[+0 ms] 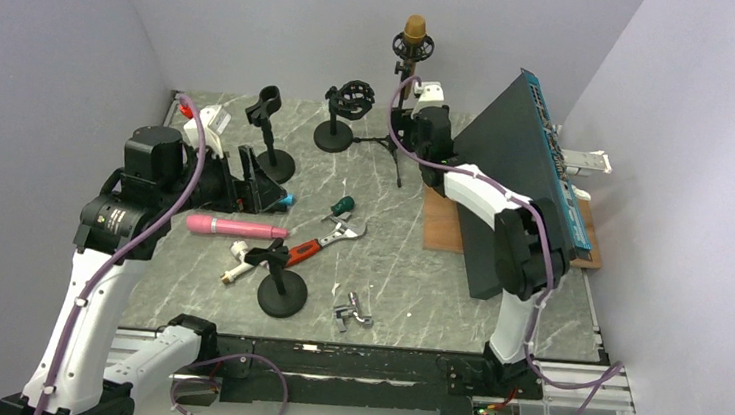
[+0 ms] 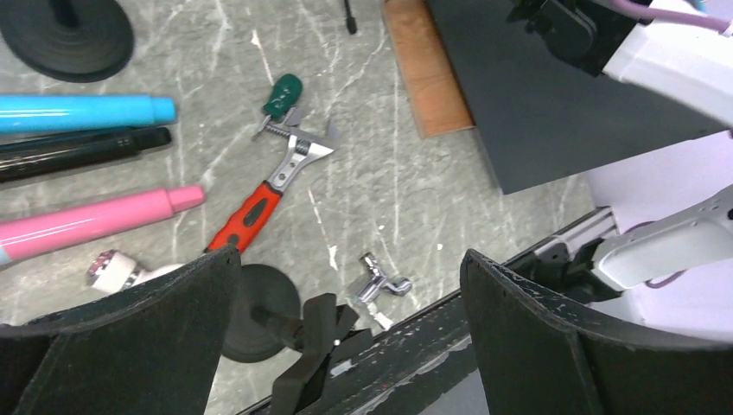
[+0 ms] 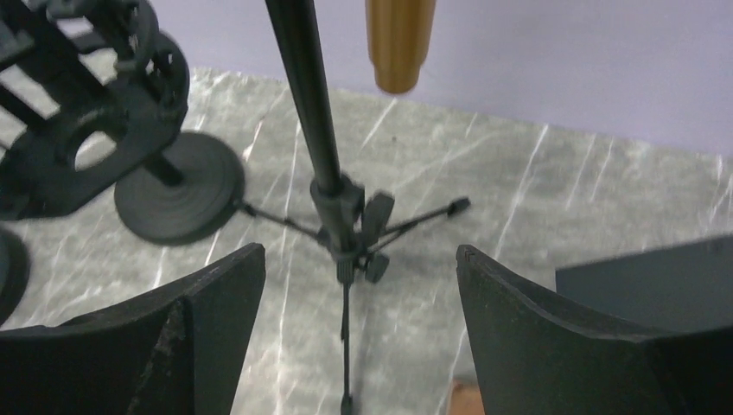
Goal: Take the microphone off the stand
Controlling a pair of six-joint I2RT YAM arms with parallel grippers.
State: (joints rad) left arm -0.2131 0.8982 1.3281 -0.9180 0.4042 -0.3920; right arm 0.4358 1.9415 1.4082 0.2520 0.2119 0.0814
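Right end effector (image 3: 359,259) wide, facing stand (image 3: 315,130) below mic (image 3: 398,43); closing here may grab pole, not mic, and tip stand

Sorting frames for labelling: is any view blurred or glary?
Top external: sharp, evenly lit, the microphone clear. Right wrist: the shock mount at left smeared, tripod stand slightly soft. Left wrist: wrench crisp, no strong glare.

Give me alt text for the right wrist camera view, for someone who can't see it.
The right gripper, jaws open and holding nothing, faces the black pole of a tripod stand, with the lower end of a gold microphone showing above. A second black stand with a round base sits to the left on the grey marble table.
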